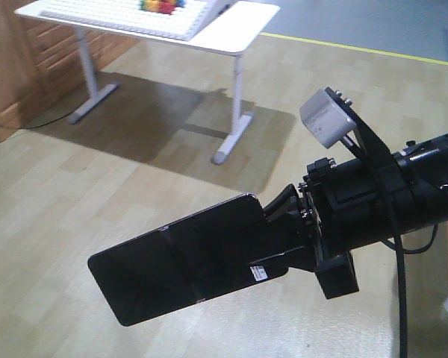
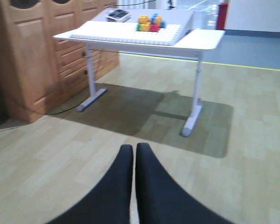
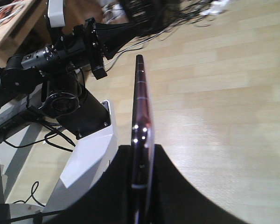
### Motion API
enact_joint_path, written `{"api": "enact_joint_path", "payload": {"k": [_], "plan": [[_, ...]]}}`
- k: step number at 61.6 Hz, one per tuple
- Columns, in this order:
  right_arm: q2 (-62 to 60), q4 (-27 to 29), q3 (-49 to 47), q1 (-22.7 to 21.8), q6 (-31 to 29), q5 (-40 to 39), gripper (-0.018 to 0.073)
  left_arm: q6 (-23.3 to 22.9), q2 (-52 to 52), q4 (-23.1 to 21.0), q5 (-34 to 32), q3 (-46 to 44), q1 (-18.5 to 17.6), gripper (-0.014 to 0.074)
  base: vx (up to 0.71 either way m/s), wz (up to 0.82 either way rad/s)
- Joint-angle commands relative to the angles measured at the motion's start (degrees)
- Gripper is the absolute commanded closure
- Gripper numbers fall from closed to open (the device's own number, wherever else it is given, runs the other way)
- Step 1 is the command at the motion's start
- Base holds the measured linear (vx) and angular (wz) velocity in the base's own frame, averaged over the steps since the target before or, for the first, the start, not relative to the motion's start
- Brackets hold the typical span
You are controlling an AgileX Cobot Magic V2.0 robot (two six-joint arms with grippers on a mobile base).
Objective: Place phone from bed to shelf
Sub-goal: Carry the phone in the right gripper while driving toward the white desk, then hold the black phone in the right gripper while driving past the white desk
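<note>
Right end effector is clamped on the phone, gripping it at the end with the white sticker. The rest of the handset sticks out to the left, off the fingers and in the air above the floor, touching nothing else. The glossy black face is up and tilted, with the crease across the middle. Grey camera box sits on top of that wrist.

Right wrist view has the phone edge-on. It's squeezed between the two black fingers of the right end effector, pinkish edge showing. The left arm is off to the side, cables trailing.

Left end effector: fingers pressed together with only a hairline seam between them, nothing in it.

Room:
- Floor is pale wood-look planking. A yellow line runs across it, with grey-blue floor beyond.
- White worktop on white legs throws a dark shadow on the planks.
- A white studded board sits on the worktop, with a cluster of coloured blocks on it. Behind it is a small dark item; I can't tell what it is.
- Brown wooden cabinet with panelled fronts stands just beside the worktop.
</note>
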Motion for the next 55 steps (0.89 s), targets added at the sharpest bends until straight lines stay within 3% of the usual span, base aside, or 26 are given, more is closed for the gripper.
{"api": "enact_joint_path", "payload": {"k": [1,27,55], "plan": [[-1.7,5.2,-1.5,0.1,-0.3,4.3,0.0561,-0.2,-0.3,-0.4,-4.2,0.1,-0.2,0.0596,0.15,-0.53],[-1.7,5.2,-1.5,0.1,-0.3,4.3,0.0561,-0.2,-0.3,-0.4,-4.2,0.1,-0.2,0.0596,0.14,-0.44],[-1.7,5.2,-1.5,0.1,-0.3,4.3,0.0561,-0.2,-0.3,-0.4,-4.2,0.1,-0.2,0.0596,0.15,-0.16]]}}
